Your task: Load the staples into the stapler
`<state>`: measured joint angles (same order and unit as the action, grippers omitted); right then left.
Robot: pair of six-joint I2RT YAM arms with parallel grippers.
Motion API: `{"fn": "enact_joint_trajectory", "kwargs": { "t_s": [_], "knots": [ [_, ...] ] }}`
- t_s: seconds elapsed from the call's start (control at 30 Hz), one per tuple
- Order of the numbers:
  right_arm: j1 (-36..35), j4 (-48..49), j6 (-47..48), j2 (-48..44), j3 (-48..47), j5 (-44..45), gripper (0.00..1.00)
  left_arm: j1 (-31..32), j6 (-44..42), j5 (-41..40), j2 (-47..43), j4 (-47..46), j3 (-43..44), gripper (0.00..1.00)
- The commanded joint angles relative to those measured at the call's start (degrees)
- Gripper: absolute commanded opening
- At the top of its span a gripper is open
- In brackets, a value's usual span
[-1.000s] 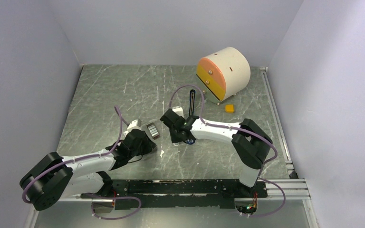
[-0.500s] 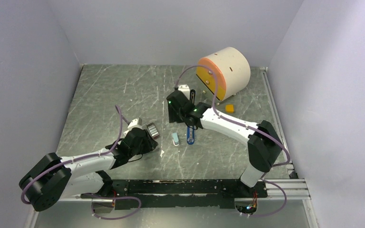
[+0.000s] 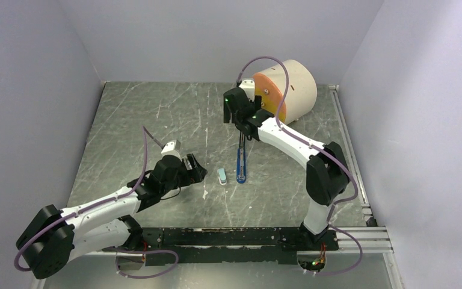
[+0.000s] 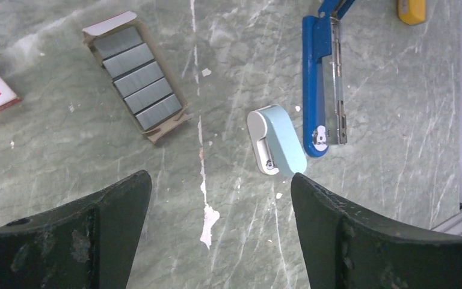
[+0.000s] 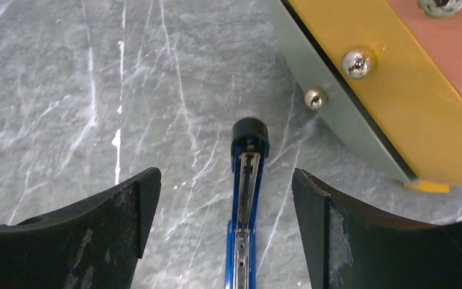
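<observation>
Your left gripper [image 4: 219, 179] and right gripper [image 5: 225, 177] both gape wide, holding nothing. In the left wrist view the stapler [image 4: 320, 90] lies opened flat at upper right, and the staples [image 4: 137, 78] sit in their tray at upper left, with a small pale-blue-and-white piece between them.

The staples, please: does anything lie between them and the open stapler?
Yes. A small pale-blue-and-white piece lies on the table between the staples and the stapler, close beside the stapler's rounded blue end. Nothing else visible stands between them.
</observation>
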<state>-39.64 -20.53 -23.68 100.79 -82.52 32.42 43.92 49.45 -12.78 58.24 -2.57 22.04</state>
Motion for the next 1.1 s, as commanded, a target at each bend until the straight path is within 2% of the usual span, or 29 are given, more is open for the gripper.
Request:
{"fn": "enact_joint_trajectory", "kwargs": {
  "t_s": [0.0, 0.33, 0.53, 0.67, 0.9, 1.07],
  "knots": [
    [2.33, 2.06, 3.27, 3.9, -2.93, 0.64, 0.81, -0.11, -3.75, 3.4, -0.43, -0.21, 2.8, 0.89],
    [6.38, 1.34, 6.31, 10.25, -6.81, -6.99, 0.61, -0.12, -4.56, 7.95, 0.2, -5.03, 4.14, 0.77],
    [6.57, -0.33, 6.15, 12.29, -8.86, -8.07, 0.43, -0.07, -3.55, 13.52, 3.35, -6.02, 7.54, 0.77],
    [6.58, -1.2, 5.95, 11.81, -9.14, -7.99, 0.31, -0.06, -2.5, 16.57, 6.52, -5.61, 10.14, 0.7],
    [6.58, 1.14, 5.28, 6.21, -4.34, -7.57, 0.27, 0.02, -1.68, 20.42, 15.44, -5.85, 15.86, 0.53],
    [6.46, 6.19, 5.24, 2.17, 2.18, -8.51, 0.26, 0.1, -1.33, 21.82, 23.78, -9.07, 19.68, 0.5]
  ]
}}
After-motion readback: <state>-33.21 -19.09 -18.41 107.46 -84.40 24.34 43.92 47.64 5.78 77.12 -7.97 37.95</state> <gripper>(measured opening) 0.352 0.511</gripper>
